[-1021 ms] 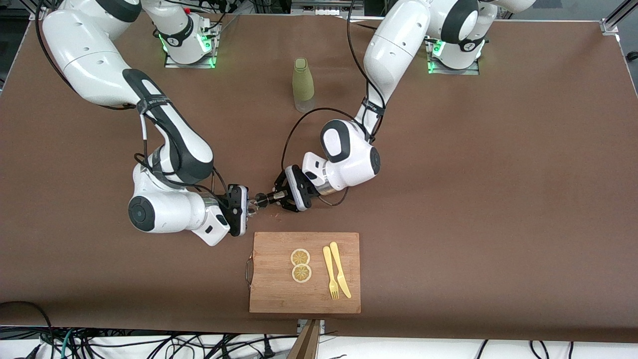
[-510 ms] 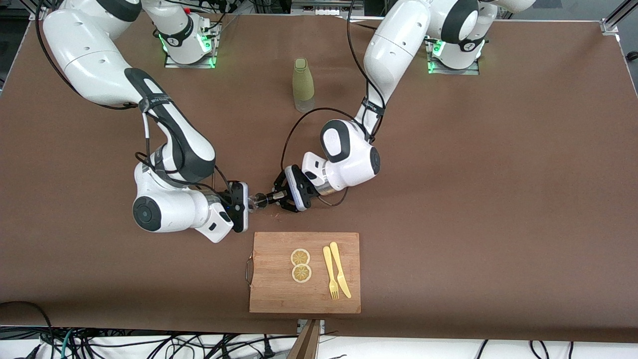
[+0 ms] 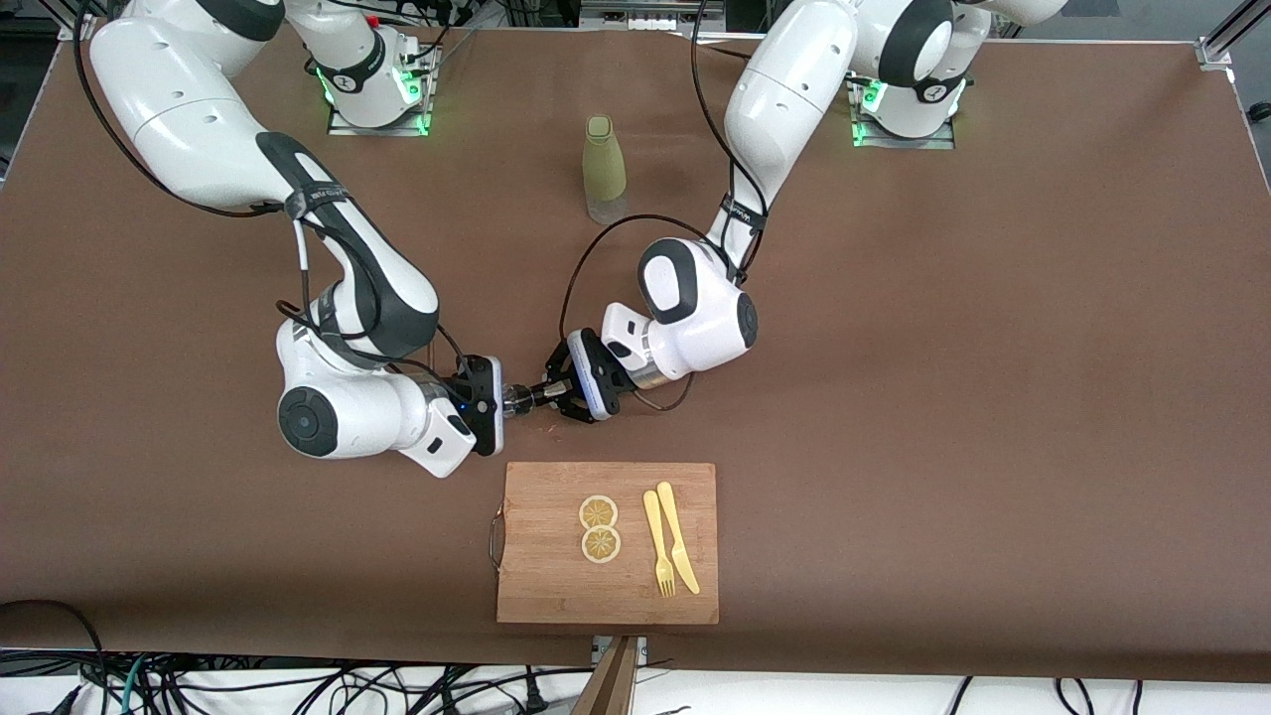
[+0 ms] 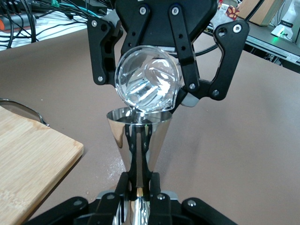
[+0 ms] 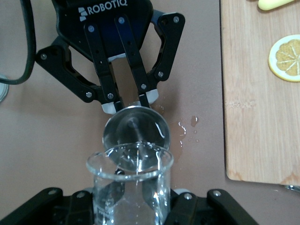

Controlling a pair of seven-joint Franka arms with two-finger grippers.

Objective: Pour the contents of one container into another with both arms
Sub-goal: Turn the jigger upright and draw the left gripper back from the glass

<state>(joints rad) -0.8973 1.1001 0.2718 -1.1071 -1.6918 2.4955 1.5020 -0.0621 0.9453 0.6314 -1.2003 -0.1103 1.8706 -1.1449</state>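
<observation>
The pour looks under way: the right hand (image 4: pixel 157 56) grips the glass cup (image 4: pixel 147 78), tipped over the jigger (image 4: pixel 138 136) clamped upright in the left hand (image 5: pixel 126 101). Both meet above mid-tabletop, just off the cutting board (image 3: pixel 606 541) (droplets (image 5: pixel 187 126) lie beside it). Emptying the cup and setting both down remain, I judge.

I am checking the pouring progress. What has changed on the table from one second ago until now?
The right end effector, shut on the cup, moved only slightly, keeping the cup's lip over the jigger. The left end effector stayed put, shut on the jigger. The bottle and board did not move.
</observation>
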